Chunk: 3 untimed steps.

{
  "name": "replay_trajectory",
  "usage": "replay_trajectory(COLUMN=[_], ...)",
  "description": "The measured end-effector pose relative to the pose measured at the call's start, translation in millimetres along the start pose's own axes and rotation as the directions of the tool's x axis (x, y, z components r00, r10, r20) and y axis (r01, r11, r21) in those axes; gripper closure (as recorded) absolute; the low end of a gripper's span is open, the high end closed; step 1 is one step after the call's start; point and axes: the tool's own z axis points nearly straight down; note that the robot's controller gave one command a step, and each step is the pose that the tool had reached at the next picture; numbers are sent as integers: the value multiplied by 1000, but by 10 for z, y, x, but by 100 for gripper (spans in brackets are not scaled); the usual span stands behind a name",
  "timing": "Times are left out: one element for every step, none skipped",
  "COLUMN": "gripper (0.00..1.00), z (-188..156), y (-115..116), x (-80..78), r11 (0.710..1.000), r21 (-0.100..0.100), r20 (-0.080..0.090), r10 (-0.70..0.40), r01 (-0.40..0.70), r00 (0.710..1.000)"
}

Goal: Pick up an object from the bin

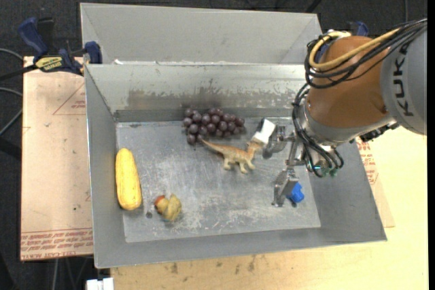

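Observation:
My gripper (pixel 277 172) hangs low over the right part of the bin floor, fingers spread, with only bare floor between them. One fingertip (pixel 271 148) stands by the head end of a tan toy dinosaur (pixel 234 155). The other fingertip (pixel 281 195) is right beside a small blue thing (pixel 296 195). A small white block (pixel 264 131) lies just behind the gripper, near the back wall.
A bunch of dark purple grapes (pixel 212 123) rests against the back wall. A yellow corn cob (pixel 128 178) lies along the left wall. A small yellow and red fruit piece (pixel 168 207) sits near the front. The arm's orange cover and cables hang over the right wall.

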Motion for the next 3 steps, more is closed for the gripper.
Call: replay_trajectory(gripper=[0, 0, 0], z=[-44, 398, 296], y=[0, -240, -769], x=[-16, -148, -193], r11=[1000, 998, 977], r21=[1, 1, -3], r20=[8, 16, 0], r10=[-1, -59, -212], r01=[1, 59, 212], r00=[1000, 998, 977])
